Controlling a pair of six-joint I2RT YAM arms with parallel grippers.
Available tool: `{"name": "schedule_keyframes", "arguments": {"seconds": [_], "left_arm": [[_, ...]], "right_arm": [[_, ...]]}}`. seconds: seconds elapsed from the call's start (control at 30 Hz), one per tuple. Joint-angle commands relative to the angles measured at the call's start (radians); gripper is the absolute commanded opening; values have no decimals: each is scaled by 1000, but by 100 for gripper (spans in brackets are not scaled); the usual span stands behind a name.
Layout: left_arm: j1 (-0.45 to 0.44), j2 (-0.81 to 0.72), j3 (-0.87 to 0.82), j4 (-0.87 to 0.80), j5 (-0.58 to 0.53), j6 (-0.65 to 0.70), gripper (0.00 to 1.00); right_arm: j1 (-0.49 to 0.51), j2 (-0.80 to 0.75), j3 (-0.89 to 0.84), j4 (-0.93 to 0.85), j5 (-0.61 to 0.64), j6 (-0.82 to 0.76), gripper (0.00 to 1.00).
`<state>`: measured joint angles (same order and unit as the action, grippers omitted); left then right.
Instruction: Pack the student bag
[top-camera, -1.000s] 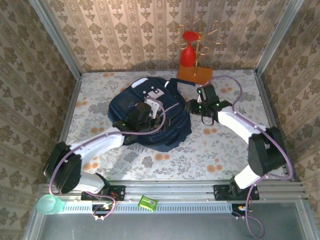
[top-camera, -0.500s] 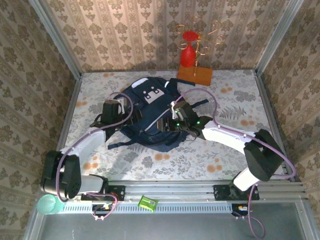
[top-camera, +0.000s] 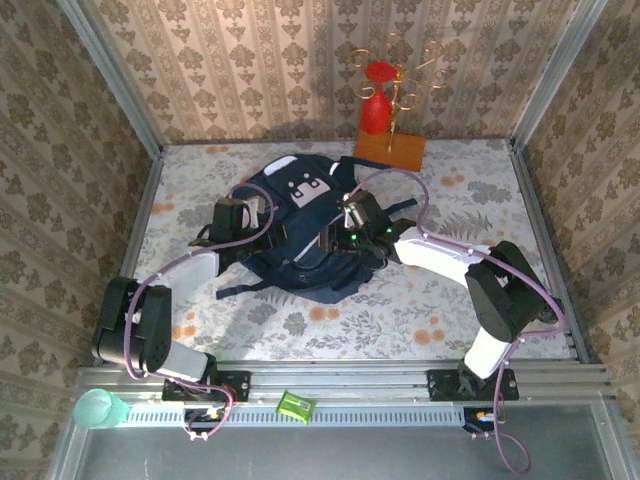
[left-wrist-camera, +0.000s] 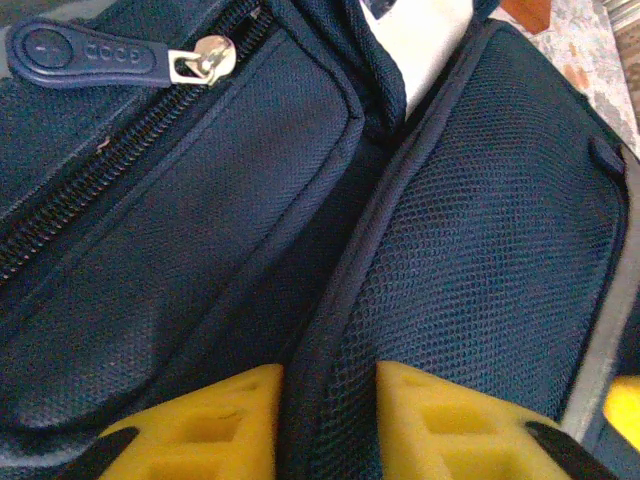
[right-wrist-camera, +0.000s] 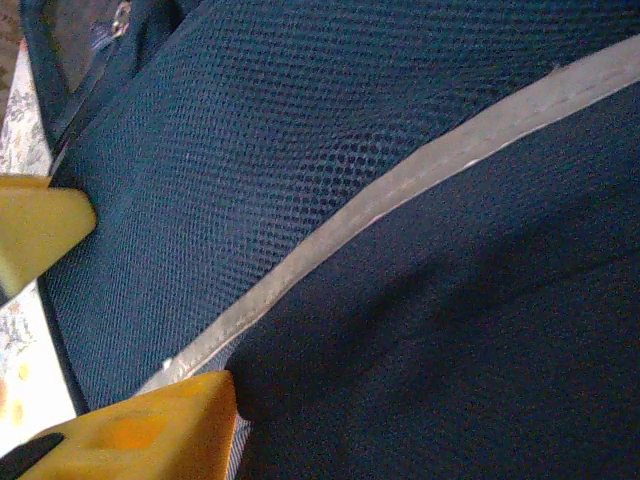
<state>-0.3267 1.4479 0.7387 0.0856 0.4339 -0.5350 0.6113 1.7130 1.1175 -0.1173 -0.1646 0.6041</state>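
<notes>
Left hand (left-wrist-camera: 330, 378) newly astride student bag (left-wrist-camera: 180, 230)

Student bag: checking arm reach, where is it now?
Top view: the student bag lies mid-table between the left gripper and right gripper, in front of the wooden-based stand.

1 student bag (top-camera: 296, 270), 2 arms (top-camera: 190, 272) (top-camera: 440, 255) — 1 stand (top-camera: 392, 150) (1 red vase (top-camera: 375, 112)), 1 cup (top-camera: 97, 408).

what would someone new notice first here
The dark navy student bag lies sprawled mid-table. The left gripper pinches its piped seam between yellow fingers, while the right gripper sits open against its mesh side. By the back wall stands a bright red ornament on a wire stand.
</notes>
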Motion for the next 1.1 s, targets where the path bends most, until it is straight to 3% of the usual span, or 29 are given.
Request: {"name": "schedule_keyframes", "arguments": {"seconds": [0.0, 0.13, 0.3, 0.4, 0.53, 0.77, 0.97, 1.07], "left_arm": [[-30, 11, -31, 50, 107, -27, 20], [-63, -12, -59, 72, 109, -61, 10], [-106, -48, -97, 97, 60, -96, 4], [-111, -56, -116, 102, 39, -102, 0], [-114, -63, -128, 119, 52, -115, 0], [-114, -61, -121, 113, 62, -115, 0], [-114, -69, -122, 115, 54, -121, 0], [-115, -75, -125, 116, 51, -123, 0]], "right_arm": [[-38, 30, 52, -78, 41, -61, 51], [-64, 17, 92, -182, 93, -123, 51], [-45, -87, 70, -340, 234, -135, 62], [22, -170, 1, -365, 309, -83, 66], [186, -216, -74, -292, 352, 27, 69], [440, -62, 19, -204, 493, 182, 60], [482, 56, 64, -95, 553, 271, 45], [487, 99, 87, -102, 618, 298, 42]]}}
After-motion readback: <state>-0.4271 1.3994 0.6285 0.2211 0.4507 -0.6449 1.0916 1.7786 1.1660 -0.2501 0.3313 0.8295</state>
